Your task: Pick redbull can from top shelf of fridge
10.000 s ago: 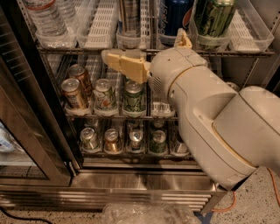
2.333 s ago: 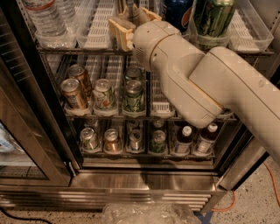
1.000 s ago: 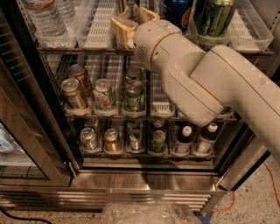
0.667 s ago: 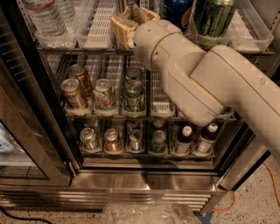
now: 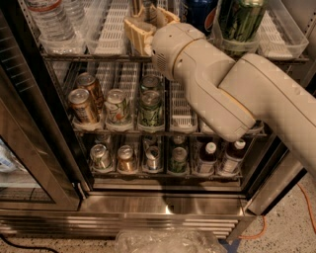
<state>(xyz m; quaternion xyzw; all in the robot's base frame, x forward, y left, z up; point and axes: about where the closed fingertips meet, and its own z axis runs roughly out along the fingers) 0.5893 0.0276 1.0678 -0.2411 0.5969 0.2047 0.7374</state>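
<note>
Where arm (image 5: 222, 84) reaches, gripper (image 5: 149, 20) (top shelf (image 5: 111, 30)) seemingly flanks redbull can (image 5: 147, 7).

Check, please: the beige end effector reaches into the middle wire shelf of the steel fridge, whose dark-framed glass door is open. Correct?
Wrong shelf. The camera view shows the beige end effector reaching into the top wire shelf of the steel fridge, not the middle one; the dark-framed glass door is open.

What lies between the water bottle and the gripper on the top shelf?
In the camera view, only a white slotted lane tray, with no drink showing in it. The gripper is at the front of the top shelf, by the redbull can.
</note>
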